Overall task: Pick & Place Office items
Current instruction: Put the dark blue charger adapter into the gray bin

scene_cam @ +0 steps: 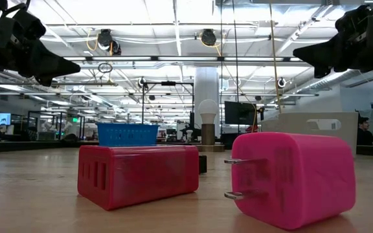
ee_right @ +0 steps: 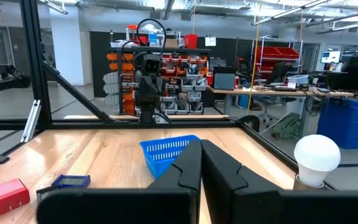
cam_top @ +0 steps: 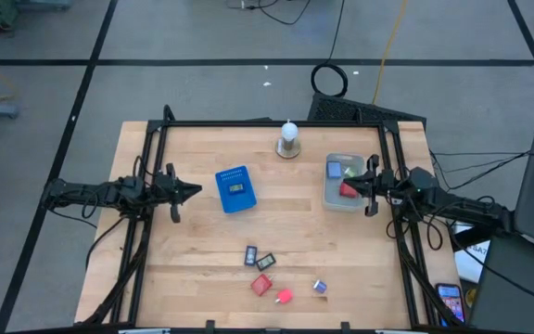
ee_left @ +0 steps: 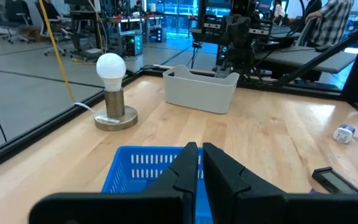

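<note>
Several small office items lie near the table's near edge: a blue piece [cam_top: 251,255], a dark grey one [cam_top: 267,262], a red block [cam_top: 262,285] [scene_cam: 138,173], a pink plug-shaped piece [cam_top: 284,297] [scene_cam: 293,178] and a pale purple one [cam_top: 320,287] [ee_left: 344,132]. A red piece [cam_top: 349,188] and a blue one [cam_top: 334,169] lie inside the grey bin [cam_top: 328,197]. My left gripper [cam_top: 197,190] [ee_left: 197,148] hovers shut and empty, left of the blue basket [cam_top: 235,188]. My right gripper [cam_top: 352,186] [ee_right: 199,144] hangs shut and empty over the bin.
A white bulb on a round base [cam_top: 288,139] [ee_left: 111,93] stands by the far edge, between basket and bin. A black frame [cam_top: 267,122] runs along the far and side edges. Bare wood lies between the basket and the near-edge items.
</note>
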Action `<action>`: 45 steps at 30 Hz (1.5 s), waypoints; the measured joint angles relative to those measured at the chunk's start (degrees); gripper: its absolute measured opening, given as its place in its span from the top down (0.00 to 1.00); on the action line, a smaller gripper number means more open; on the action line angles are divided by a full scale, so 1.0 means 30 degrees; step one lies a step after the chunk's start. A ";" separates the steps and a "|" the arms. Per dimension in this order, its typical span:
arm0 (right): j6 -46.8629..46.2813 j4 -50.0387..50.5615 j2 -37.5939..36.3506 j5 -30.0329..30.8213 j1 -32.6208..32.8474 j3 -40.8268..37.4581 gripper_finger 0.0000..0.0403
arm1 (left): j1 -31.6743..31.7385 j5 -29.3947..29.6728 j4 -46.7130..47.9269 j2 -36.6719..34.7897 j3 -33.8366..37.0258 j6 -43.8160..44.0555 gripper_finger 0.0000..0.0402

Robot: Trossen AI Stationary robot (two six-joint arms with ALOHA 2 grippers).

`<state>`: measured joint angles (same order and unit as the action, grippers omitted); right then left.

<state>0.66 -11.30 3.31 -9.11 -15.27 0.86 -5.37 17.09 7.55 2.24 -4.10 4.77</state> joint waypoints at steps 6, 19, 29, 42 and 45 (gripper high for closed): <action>-0.0003 0.0090 0.0000 -0.0005 0.0000 -0.0007 0.99 | -0.0005 0.0005 0.0000 0.0000 0.0000 0.0415 0.94; -0.0003 0.0135 0.0000 0.0002 0.0000 -0.0022 0.99 | 0.0000 0.0003 0.0000 0.0000 0.0000 0.0370 0.94; -0.0003 0.0478 0.0000 0.0002 0.0000 -0.0022 0.99 | -0.0005 0.0005 0.0007 0.0000 0.0000 0.0314 0.94; 0.0055 0.0550 0.0000 0.0002 0.0000 -0.0022 0.99 | -0.0005 -0.0130 0.0022 0.0000 0.0000 0.1103 0.94; 0.0069 0.0558 0.0002 0.0007 0.0005 -0.0022 0.99 | -0.0005 -0.0083 0.0022 0.0000 0.0000 0.1165 0.94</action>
<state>0.86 -9.63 3.32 -9.09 -15.25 0.80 -5.39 16.84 7.62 2.24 -4.10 8.27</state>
